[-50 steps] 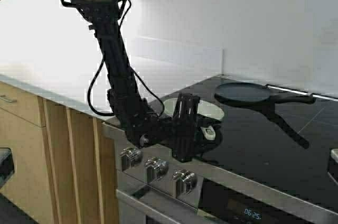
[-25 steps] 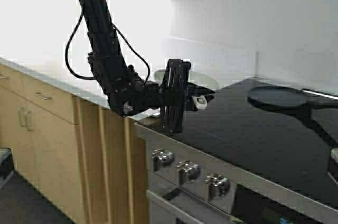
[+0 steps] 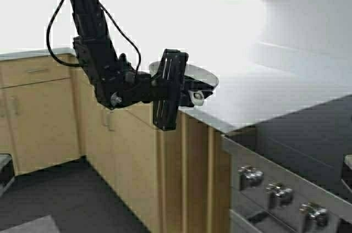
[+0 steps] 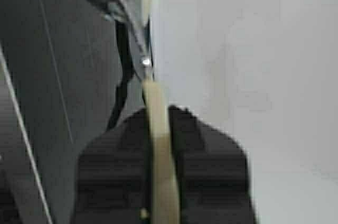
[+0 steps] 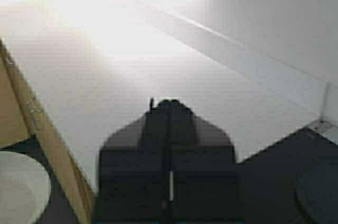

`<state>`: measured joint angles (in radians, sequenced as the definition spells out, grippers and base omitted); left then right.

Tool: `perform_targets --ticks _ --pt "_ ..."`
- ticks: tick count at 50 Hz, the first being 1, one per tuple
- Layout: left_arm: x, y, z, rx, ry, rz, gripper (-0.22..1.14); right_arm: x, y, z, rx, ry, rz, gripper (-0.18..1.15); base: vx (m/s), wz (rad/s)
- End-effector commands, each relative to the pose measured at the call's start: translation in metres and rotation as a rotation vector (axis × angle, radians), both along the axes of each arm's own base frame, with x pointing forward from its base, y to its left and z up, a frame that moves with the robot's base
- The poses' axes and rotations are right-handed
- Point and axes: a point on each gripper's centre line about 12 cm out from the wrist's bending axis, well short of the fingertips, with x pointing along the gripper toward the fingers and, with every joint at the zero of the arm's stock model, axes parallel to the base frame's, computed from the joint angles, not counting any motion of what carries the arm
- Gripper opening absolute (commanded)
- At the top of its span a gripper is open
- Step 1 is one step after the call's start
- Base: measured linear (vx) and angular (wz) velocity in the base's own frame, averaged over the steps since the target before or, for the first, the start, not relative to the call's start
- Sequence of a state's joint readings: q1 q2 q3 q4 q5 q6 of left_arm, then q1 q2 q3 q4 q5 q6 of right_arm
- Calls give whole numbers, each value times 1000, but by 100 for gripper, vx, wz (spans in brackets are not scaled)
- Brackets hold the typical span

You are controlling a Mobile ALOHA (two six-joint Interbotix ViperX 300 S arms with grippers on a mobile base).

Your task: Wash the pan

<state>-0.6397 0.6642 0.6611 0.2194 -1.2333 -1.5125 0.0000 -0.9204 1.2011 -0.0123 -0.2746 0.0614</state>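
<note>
While clamped on the short cream handle, the left gripper (image 3: 193, 93) held the small round cream frying pan (image 3: 187, 72) level just beyond its fingertips, in front of the white countertop (image 3: 264, 93) edge. Right gripper (image 5: 169, 129): fingers pressed together, empty.

The pan (image 3: 193, 75), small, round, shallow and cream-white, hangs level in the air just in front of the white countertop (image 3: 258, 93), its stubby cream handle (image 4: 158, 145) pinched between 2 black fingers (image 4: 203, 171).

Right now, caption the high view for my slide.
Left end effector carries the pan by its handle, level with the white countertop.
</note>
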Motion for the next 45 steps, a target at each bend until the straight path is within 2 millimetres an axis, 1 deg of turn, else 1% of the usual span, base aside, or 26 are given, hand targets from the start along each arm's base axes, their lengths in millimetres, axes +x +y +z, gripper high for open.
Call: perform_targets --ticks 1,18,23,28,32,45 --pt "-2 -1 25 -36 -71 -8 2 2 0 7 12 -18 2 6 9 48" --pt "-9 9 17 -58 -70 8 2 1 0 6 14 -17 2 6 9 47" --pt "-7 15 15 -56 -65 24 2 1 1 6 -5 -18 7 6 10 46" --pt "-2 26 13 -59 -67 51 2 1 2 5 -42 -15 17 6 11 54" --pt "-2 31 11 -73 -75 59 2 1 3 2 -49 -6 21 6 13 64" --pt "-3 34 12 -90 -75 65 2 6 3 -4 -55 22 23 6 13 60"
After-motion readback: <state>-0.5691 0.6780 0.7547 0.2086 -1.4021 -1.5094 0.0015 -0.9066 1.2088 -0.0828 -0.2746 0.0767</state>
